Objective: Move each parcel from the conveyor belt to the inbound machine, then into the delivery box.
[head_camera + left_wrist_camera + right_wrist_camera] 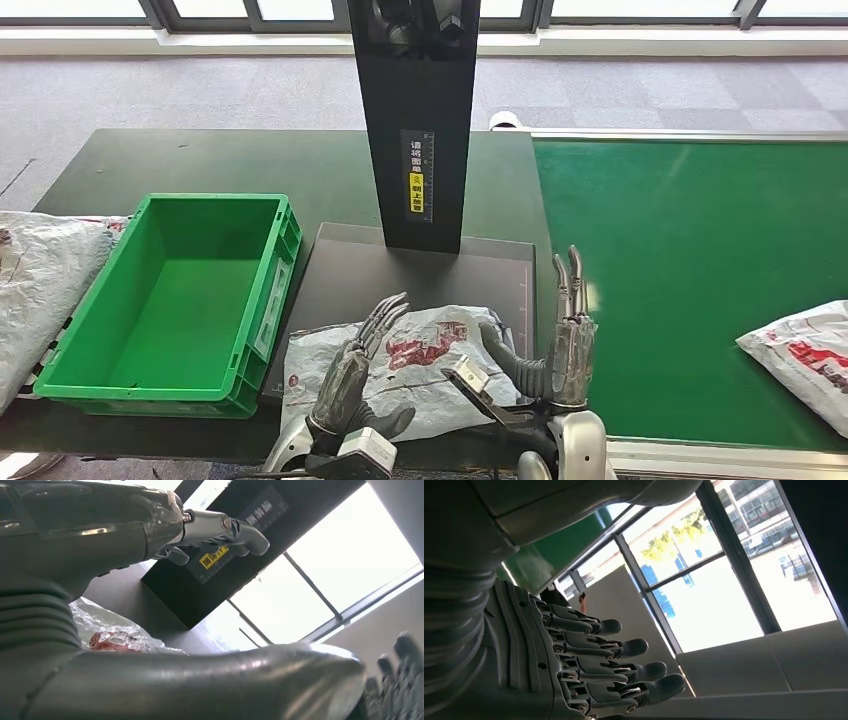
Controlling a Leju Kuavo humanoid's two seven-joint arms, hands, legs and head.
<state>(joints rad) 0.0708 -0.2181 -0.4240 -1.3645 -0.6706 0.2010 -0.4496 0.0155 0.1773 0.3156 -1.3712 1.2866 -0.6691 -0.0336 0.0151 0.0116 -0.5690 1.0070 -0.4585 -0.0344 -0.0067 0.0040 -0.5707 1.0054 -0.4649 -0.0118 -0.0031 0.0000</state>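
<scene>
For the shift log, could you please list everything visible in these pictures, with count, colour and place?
Parcel on the machine: one, white bag with red print, lying on the dark platform between the two hands.
Parcel on the belt: one, white with red print, at the belt's right edge.
Bags: white, count unclear, piled at the table's left edge beside the box.
Delivery box: one, green plastic, nothing inside, left of the machine.
Inbound machine: one, black upright column with a yellow label on a dark flat platform.
Conveyor belt: one, green, on the right.
Table: one, dark.
Left hand: grey, fingers extended, held up over the parcel's left part.
Right hand: grey, fingers straight and apart, upright by the parcel's right edge.
</scene>
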